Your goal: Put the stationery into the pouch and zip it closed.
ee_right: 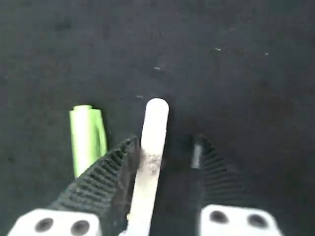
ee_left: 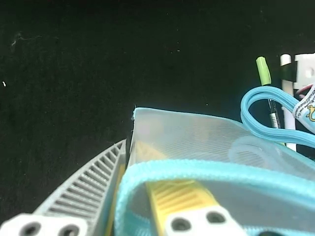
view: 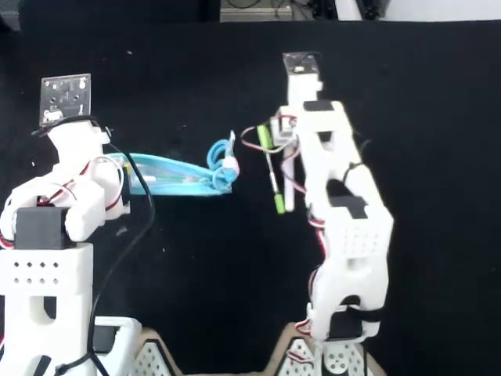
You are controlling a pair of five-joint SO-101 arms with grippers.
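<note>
Surface: a black cloth-covered surface (view: 438, 117) carries both arms and the stationery.

Pouch: a see-through pouch (view: 176, 176) with light-blue trim sits left of centre in the high view, stretching from the left arm toward the middle. In the left wrist view its mesh wall (ee_left: 197, 142) and blue edge are up close.

Loop: a light-blue strap loop (view: 219, 153) hangs at the pouch end farthest from the left arm, with a small pale charm (view: 231, 164) touching it. The left wrist view shows the loop (ee_left: 261, 113) and the charm (ee_left: 307, 108) too.

Left hand: the left hand (view: 125, 176) is clamped on the near end of the pouch. In its wrist view (ee_left: 129, 147) the grey ribbed finger (ee_left: 83, 194) lies outside the wall and the yellow one (ee_left: 177, 194) shows through the mesh.

Green pen: a green pen (view: 272, 176) is just beyond the loop, beside the right arm. It is outside the right hand's fingers (ee_right: 86, 137) and shows past the loop (ee_left: 264, 71).

White pen: a white pen (view: 290, 192) lies just beside the green one. It is between the right hand's black fingers (ee_right: 152, 132), against one of them, and stands next to the green pen in the left wrist view (ee_left: 286, 64).

Right hand: the right hand (ee_right: 165, 142) is spread, with a dark gap between the white pen and the other finger (ee_right: 204, 157). In the high view it hangs over the two pens (view: 286, 168).
</note>
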